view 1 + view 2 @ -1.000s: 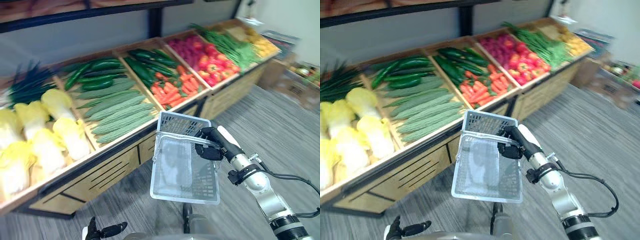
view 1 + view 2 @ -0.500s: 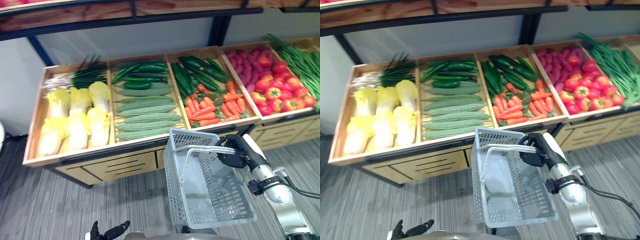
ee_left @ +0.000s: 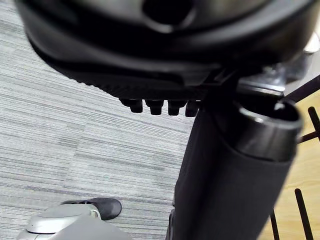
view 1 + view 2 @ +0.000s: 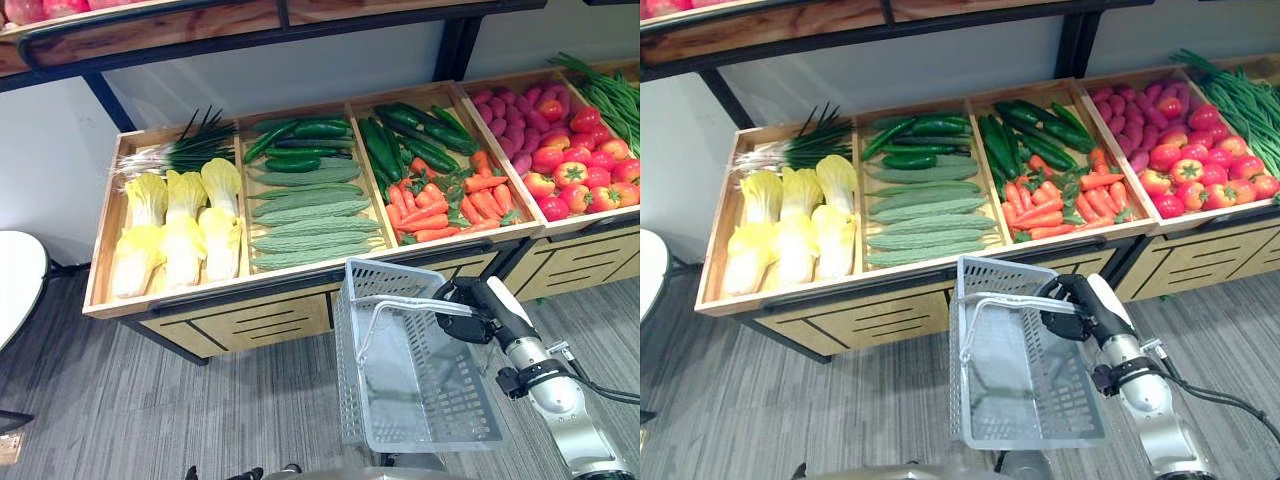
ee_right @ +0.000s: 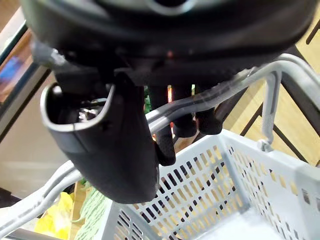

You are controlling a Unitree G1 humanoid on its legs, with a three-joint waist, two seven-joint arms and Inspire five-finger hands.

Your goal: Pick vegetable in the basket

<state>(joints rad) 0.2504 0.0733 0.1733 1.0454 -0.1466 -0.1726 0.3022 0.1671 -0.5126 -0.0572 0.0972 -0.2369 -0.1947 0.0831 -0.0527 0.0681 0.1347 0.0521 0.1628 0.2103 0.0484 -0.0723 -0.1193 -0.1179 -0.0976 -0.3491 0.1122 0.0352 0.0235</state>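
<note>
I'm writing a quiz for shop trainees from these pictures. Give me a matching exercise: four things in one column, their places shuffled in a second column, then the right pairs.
Things
1. grey plastic mesh basket
2. orange carrots
3. pale yellow cabbages
4. bumpy light green gourds

Places
A. second crate from the left
B. hanging by its handle from the right hand
C. leftmost crate, in front of the green onions
D. third crate from the left

Pairs: 1-B, 2-D, 3-C, 4-A
</note>
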